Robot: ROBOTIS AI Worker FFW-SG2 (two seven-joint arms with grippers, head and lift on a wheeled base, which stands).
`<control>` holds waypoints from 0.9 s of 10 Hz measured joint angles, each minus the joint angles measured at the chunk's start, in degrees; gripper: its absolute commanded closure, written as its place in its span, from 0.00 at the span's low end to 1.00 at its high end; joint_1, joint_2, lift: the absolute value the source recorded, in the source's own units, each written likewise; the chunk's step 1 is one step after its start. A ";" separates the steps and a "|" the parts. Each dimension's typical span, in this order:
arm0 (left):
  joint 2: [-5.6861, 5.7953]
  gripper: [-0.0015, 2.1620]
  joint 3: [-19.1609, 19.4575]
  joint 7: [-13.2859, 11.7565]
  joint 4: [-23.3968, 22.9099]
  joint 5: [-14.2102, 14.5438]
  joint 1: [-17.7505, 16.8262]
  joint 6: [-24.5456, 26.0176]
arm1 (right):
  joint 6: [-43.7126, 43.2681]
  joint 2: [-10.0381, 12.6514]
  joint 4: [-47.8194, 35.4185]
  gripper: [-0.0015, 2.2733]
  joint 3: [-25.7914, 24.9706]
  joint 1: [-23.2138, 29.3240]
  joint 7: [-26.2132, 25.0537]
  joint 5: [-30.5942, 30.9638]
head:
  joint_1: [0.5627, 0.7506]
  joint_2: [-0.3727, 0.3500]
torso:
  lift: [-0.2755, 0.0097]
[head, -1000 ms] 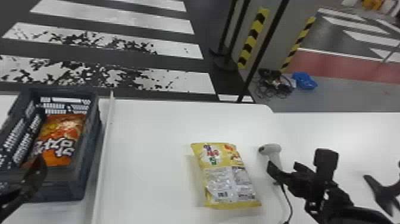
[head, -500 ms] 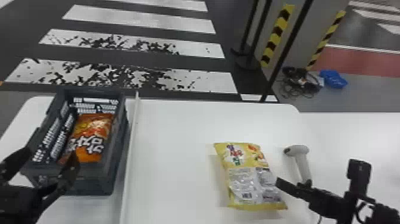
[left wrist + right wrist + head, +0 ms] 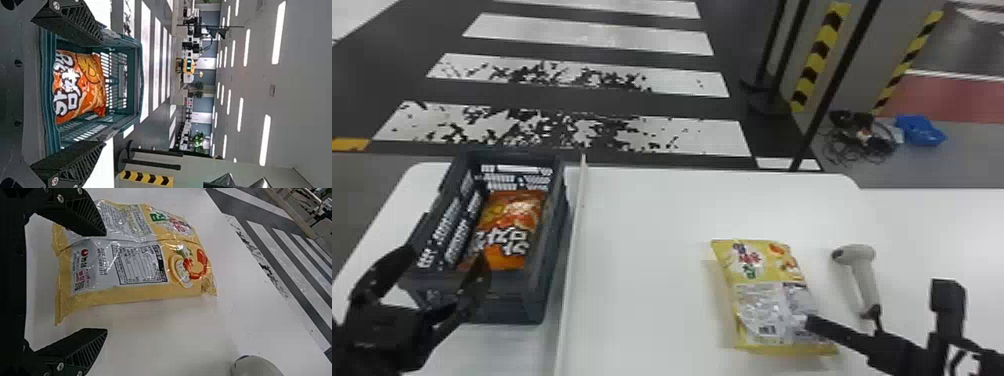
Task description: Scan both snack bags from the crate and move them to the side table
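My left gripper (image 3: 444, 260) is open at the near end of the dark crate (image 3: 544, 280). Inside the crate lies an orange snack bag (image 3: 507, 227). In the left wrist view the open gripper (image 3: 103, 92) has its fingers on either side of the crate, with the orange bag (image 3: 80, 84) between them farther in. A yellow snack bag (image 3: 772, 300) lies back side up on the white table. My right gripper (image 3: 878, 302) stands open by its near right corner. The right wrist view has one finger of this gripper (image 3: 106, 282) over the yellow bag (image 3: 133, 262), the other over bare tabletop.
The grey handheld scanner (image 3: 864, 275) lies right of the yellow bag, its cable running toward the right arm. A raised white strip (image 3: 574, 250) separates the crate from the middle of the table. Another white surface (image 3: 942, 230) adjoins on the right.
The head view has swung left, so the table's things sit farther right in it. My right gripper has shifted from the scanner's handle toward the yellow bag. My left gripper remains near the crate.
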 measured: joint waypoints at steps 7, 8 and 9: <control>0.08 0.05 -0.09 0.04 0.24 0.17 -0.26 -0.05 | -0.64 -0.86 3.27 0.98 0.70 -1.71 2.99 2.07 | 0.70 0.32 | 0.62; 0.08 0.05 -0.09 0.07 0.24 0.18 -0.26 -0.04 | 0.02 -0.92 3.28 0.98 -0.27 -1.69 4.48 1.43 | 0.70 0.32 | 0.62; 0.08 0.05 -0.12 0.03 0.24 0.18 -0.26 -0.04 | 0.61 -0.93 3.26 0.98 -1.50 -1.61 4.91 -0.14 | 0.70 0.32 | 0.62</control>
